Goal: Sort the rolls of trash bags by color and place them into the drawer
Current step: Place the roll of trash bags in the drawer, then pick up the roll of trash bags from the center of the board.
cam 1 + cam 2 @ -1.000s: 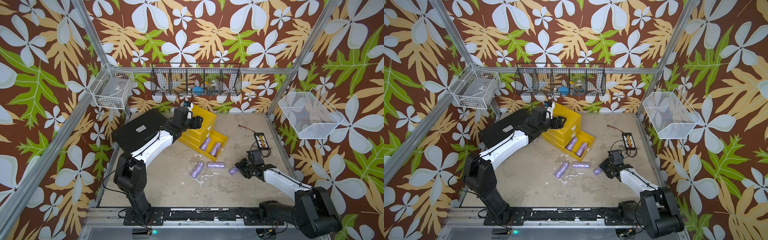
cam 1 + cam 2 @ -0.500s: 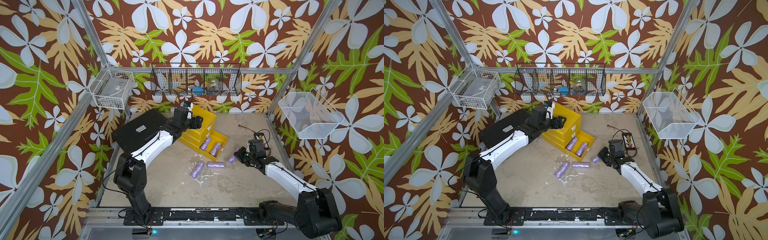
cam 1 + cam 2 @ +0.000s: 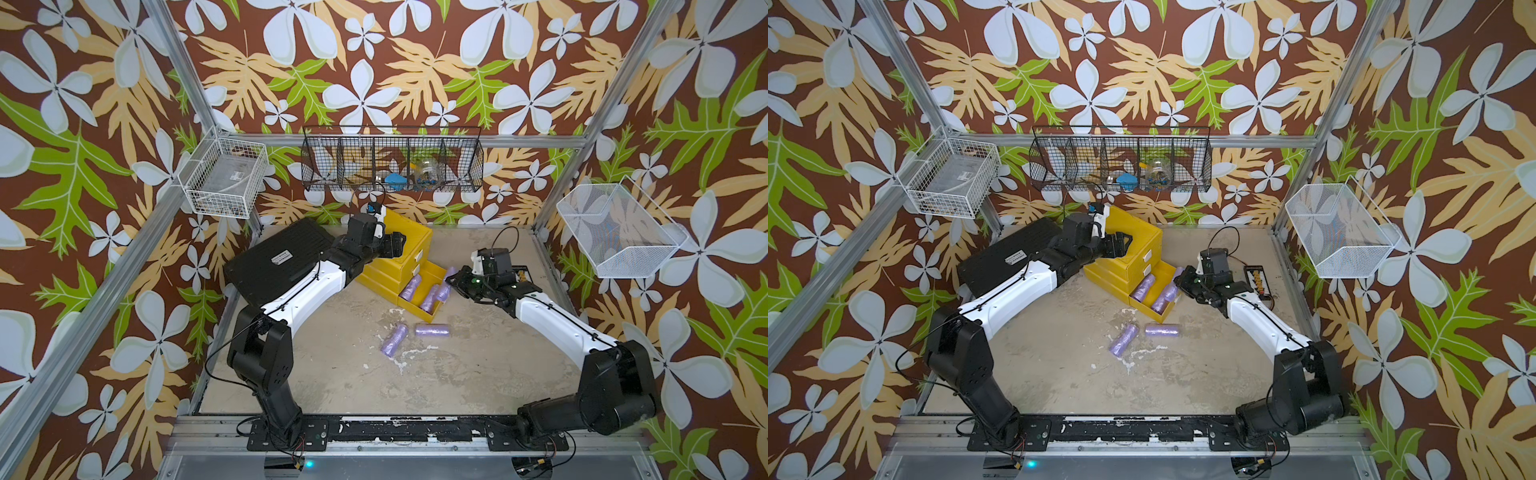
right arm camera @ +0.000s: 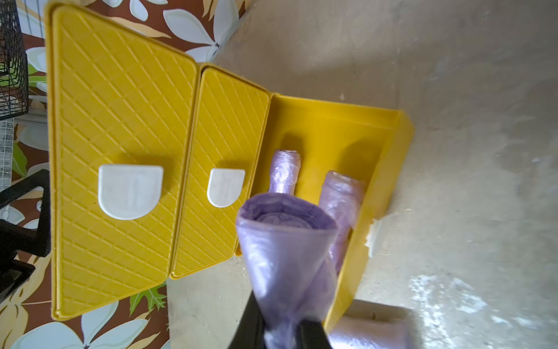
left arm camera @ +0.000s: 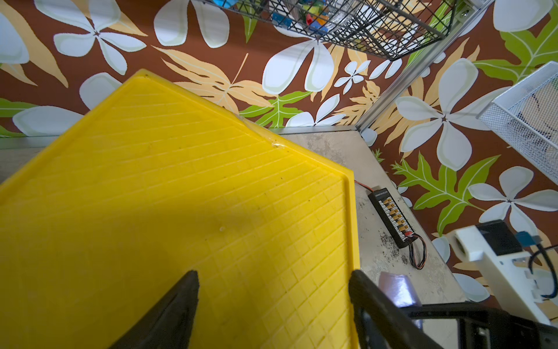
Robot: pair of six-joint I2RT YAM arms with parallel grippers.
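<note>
A yellow drawer cabinet (image 3: 409, 241) stands at the back with its lowest drawer (image 4: 332, 121) pulled out. Two lilac rolls of trash bags (image 3: 412, 286) (image 3: 430, 297) lie inside it. My right gripper (image 4: 280, 329) is shut on a third lilac roll (image 4: 287, 241), held just above the drawer's right end (image 3: 1177, 274). Two more lilac rolls (image 3: 393, 338) (image 3: 433, 331) lie on the table in front of the drawer. My left gripper (image 5: 273, 273) rests open over the cabinet's top (image 5: 181, 181), holding nothing.
A black case (image 3: 282, 257) lies behind my left arm. A connector board with wires (image 3: 521, 274) sits at the right of the table. A black wire basket (image 3: 392, 164) hangs on the back wall, and white baskets (image 3: 224, 183) (image 3: 619, 232) hang on the side walls.
My right gripper has shut on a lilac roll on the table, lifted it, and carried it back and left to the open drawer. The left arm has not moved.
</note>
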